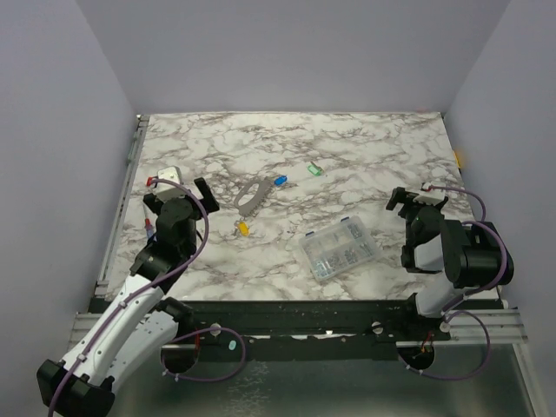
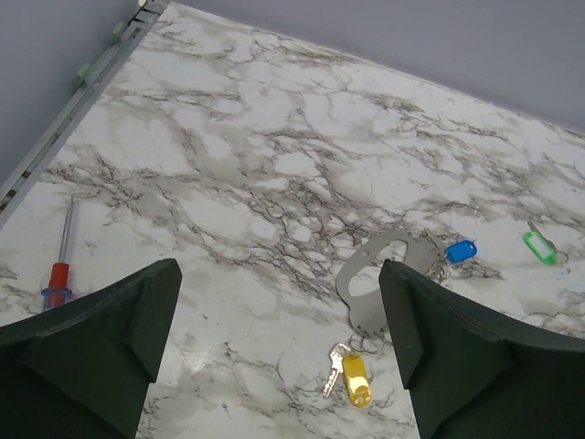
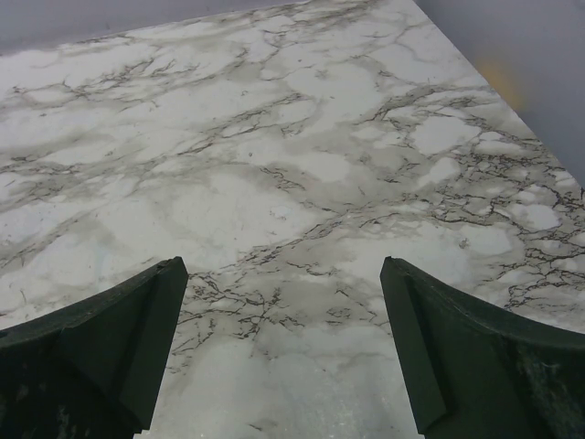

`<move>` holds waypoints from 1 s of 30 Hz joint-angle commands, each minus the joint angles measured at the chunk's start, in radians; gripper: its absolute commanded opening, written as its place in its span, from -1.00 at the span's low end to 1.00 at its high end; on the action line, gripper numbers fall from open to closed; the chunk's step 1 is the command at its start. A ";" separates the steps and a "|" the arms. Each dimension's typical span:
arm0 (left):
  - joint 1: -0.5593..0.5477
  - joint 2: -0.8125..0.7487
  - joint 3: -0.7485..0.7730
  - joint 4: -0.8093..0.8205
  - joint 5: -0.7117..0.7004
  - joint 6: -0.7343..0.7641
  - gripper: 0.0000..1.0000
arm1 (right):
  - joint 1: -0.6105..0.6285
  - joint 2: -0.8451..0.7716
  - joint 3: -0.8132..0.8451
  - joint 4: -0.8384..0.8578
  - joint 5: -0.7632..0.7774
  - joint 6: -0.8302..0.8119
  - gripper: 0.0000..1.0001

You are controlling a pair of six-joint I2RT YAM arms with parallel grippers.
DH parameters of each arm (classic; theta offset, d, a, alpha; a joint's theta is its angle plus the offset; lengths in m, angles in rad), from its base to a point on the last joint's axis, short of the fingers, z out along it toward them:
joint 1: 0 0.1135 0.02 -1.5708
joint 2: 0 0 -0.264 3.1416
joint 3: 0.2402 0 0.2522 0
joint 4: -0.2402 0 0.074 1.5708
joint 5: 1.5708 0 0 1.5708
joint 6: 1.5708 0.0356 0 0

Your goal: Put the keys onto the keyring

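left gripper (image 2: 279, 274) and right gripper (image 3: 283, 265) both gape open, empty. the keyring (image 2: 361, 306) lies flat left of centre, with 3 loose keys near it: yellow key (image 2: 354, 378), blue key (image 2: 461, 251), green key (image 2: 540, 247); pinching the thin ring's edge low and square seems wisest. white marble-veined tabletop (image 1: 365, 148), plain lilac walls (image 1: 287, 52).

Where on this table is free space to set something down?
Free: the far strip behind the green key; the right side between clear box and right gripper. Crowded: around the keyring, blue key and yellow key, near the left gripper.
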 commanded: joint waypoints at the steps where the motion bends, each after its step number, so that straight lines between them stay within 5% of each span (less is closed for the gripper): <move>1: 0.006 -0.020 -0.007 0.006 0.065 0.042 0.98 | 0.000 0.012 0.005 0.024 -0.013 0.009 1.00; 21: 0.006 -0.051 -0.010 0.002 0.102 0.073 0.98 | 0.001 -0.034 0.003 -0.002 0.008 0.007 1.00; 25: 0.006 -0.041 -0.009 0.000 0.104 0.076 0.98 | 0.013 -0.224 0.195 -0.503 0.112 0.064 1.00; 30: 0.006 -0.035 -0.004 0.000 0.112 0.076 0.98 | 0.011 -0.251 0.473 -0.854 0.080 0.420 1.00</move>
